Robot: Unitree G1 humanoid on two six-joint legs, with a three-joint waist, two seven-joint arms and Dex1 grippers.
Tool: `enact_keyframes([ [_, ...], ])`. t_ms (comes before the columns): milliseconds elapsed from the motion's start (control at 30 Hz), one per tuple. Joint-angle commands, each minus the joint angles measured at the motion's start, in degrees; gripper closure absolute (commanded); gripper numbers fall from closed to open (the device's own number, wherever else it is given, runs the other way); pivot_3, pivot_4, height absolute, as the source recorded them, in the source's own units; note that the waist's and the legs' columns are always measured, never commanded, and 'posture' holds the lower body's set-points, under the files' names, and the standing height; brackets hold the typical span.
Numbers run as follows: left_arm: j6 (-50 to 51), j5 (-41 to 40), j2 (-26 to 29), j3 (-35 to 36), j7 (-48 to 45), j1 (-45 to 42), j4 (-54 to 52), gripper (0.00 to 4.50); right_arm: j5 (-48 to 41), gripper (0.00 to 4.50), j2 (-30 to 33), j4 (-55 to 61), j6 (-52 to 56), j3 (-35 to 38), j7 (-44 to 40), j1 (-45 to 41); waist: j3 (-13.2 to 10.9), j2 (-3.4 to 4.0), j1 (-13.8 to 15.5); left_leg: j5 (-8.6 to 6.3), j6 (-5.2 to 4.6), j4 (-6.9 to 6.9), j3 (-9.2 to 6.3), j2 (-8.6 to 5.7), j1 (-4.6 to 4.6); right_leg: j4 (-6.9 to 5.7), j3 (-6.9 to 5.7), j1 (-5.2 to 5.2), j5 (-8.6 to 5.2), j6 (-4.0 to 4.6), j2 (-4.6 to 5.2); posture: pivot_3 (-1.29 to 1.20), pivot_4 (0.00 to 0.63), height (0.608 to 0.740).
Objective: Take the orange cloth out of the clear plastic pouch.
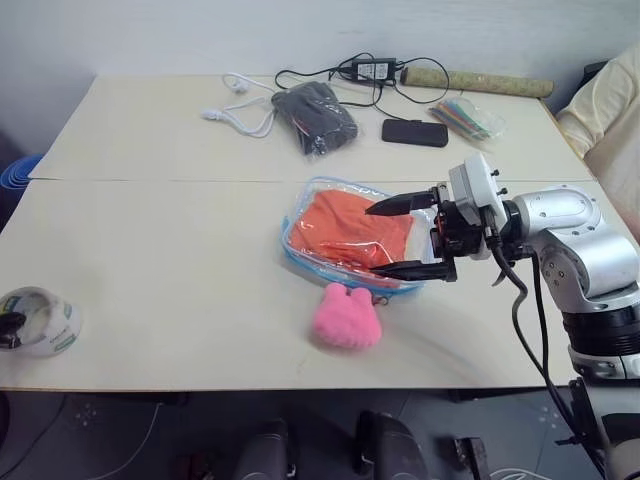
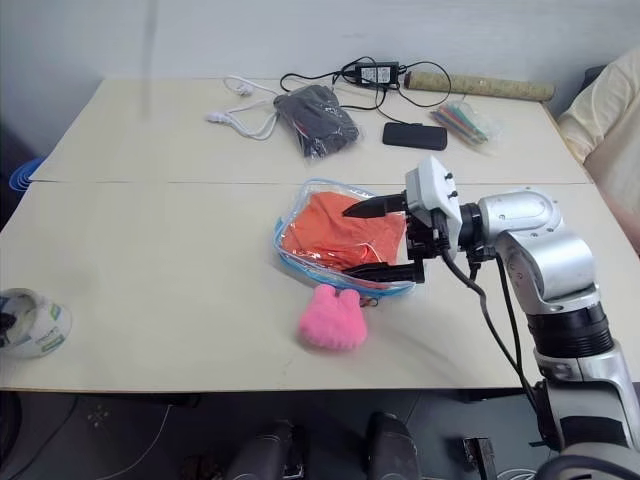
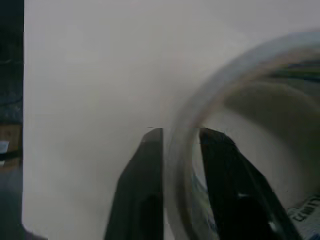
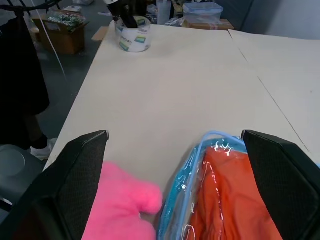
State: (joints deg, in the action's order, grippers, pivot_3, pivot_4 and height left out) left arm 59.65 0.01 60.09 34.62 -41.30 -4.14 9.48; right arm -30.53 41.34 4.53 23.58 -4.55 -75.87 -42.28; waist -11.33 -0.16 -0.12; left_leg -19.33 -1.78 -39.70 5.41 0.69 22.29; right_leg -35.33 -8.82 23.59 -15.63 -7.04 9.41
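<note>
Left eye view has the right claw [image 1: 407, 236] spread wide, hanging over the near right edge of the clear plastic pouch [image 1: 300, 245], one finger above the orange cloth [image 1: 350, 228] and the other by the pouch's front corner. Nothing is held. The cloth sits inside the pouch, which lies flat in the middle of the tabletop [image 1: 160, 280]. A pink plush toy [image 1: 346, 318] sits just in front of the pouch, touching or almost touching it. Over at the tabletop's left edge there's a roll of clear tape [image 1: 40, 320], and the left wrist view shows the left claw [image 3: 181, 137] with its fingers straddling the roll's wall [image 3: 185, 150], one inside and one outside, fairly narrow; can't tell if it's actually squeezing it
</note>
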Motion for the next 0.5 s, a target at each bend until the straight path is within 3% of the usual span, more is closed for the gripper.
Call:
enact_keyframes([
  [33, 1.39, -1.02, 1.33, 3.47, 0.83, 1.72, -3.99, 2.19, 0.13, 0.0, -0.27, 0.24, -1.36, 0.46, -1.12, -1.08, 0.01, -0.03, 0.0, 0.0, 0.01, 0.0, 0.0, 0.0, 0.0, -0.02, 0.0, 0.0, 0.0, 0.0, 0.0, 0.0, 0.15, 0.74],
  [267, 3.61, -2.63, 6.28, 10.14, -1.96, 5.97, -7.65, 0.26, 0.48, 0.0, 0.43, 0.38, -1.5, 1.43, -1.13, 0.08, 0.02, -0.03, -0.2, -0.04, 0.07, 0.03, 0.07, 0.04, -0.01, -0.02, -0.01, 0.09, -0.02, 0.04, 0.0, 0.0, 0.15, 0.74],
  [433, 0.99, -8.2, 10.22, 17.44, -12.35, 7.59, -13.71, 0.26, 0.11, 0.0, 2.11, 1.39, -0.56, 2.97, -0.48, 1.55, 0.01, -0.04, 0.09, -0.07, 0.08, 0.02, 0.09, 0.04, 0.01, -0.02, -0.02, 0.11, -0.03, 0.05, 0.02, 0.0, 0.15, 0.74],
  [500, -5.87, -13.73, 11.52, 18.04, -20.18, 5.68, -18.79, 0.26, -0.06, 0.0, 3.26, 2.36, -0.08, 4.02, 0.1, 3.1, 0.02, -0.04, 0.12, -0.08, 0.08, 0.02, 0.1, 0.03, 0.0, 0.0, -0.01, 0.1, -0.03, 0.06, 0.04, 0.0, 0.15, 0.74],
])
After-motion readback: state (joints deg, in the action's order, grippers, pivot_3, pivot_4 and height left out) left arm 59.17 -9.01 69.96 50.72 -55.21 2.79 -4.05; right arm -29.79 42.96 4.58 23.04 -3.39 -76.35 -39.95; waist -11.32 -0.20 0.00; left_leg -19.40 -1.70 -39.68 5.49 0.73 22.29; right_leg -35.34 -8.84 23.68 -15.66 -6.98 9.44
